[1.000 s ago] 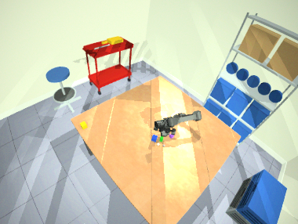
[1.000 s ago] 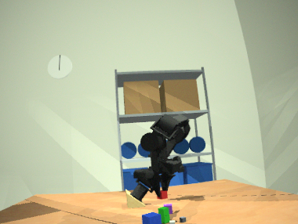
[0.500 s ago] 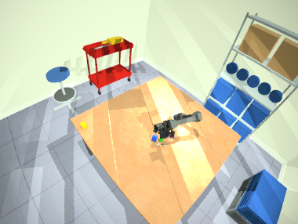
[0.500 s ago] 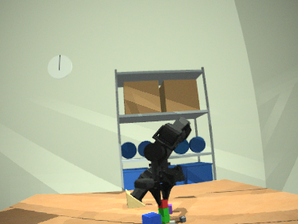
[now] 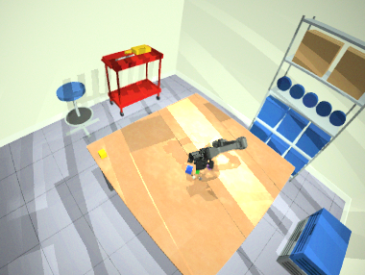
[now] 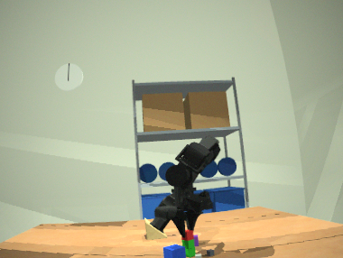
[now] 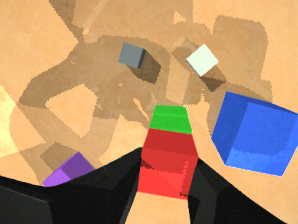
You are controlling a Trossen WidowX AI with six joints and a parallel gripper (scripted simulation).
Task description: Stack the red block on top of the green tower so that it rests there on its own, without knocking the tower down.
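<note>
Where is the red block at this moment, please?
In the exterior view the red block sits directly above the green tower, held in the gripper, with the blue block just to their left.

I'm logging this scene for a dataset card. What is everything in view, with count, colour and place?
Red block: 1, red, gripped, directly over the green tower.
Green tower: 1, green, on table beneath red block.
Blue cube: 1, blue, beside tower.
Purple block: 1, purple, other side of tower.
Small blocks: 2, grey and white, beyond tower.
Yellow block: 1, yellow, near table edge.
Table: 1, wooden.
Cart: 1, red, by wall.
Stool: 1, blue seat.
Shelf: 1, boxes, blue bowls and bins.
Blue crate: 1, on floor.
Clock: 1, on wall.
Claw: 1, black, shut on red block.
</note>
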